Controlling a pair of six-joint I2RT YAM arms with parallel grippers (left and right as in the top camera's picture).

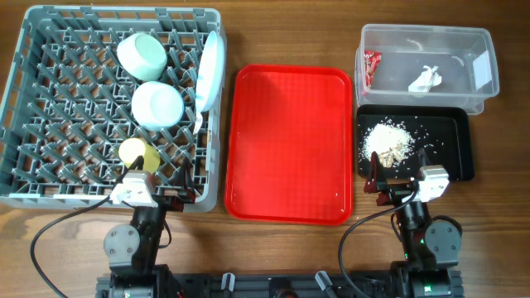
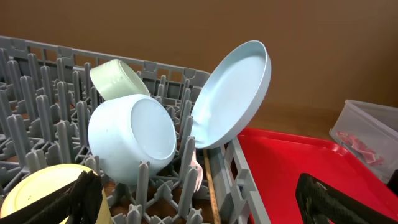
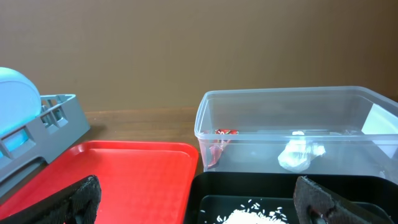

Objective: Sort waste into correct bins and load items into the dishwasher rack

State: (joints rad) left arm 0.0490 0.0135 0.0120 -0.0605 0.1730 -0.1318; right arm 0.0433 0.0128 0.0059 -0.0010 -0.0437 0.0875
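The grey dishwasher rack holds a pale green bowl, a white bowl, a plate on edge, a yellow cup and a white fork between pegs. My left gripper hangs open over the rack's near edge, beside the cup, with nothing in it. The clear tub contains a red wrapper and a paper scrap. Beige food scraps lie in the black tray. My right gripper is open and empty at that tray's near edge.
A red serving tray lies bare between the rack and the two bins. The clear tub stands directly behind the black tray. Wooden table shows along the far side and the right edge.
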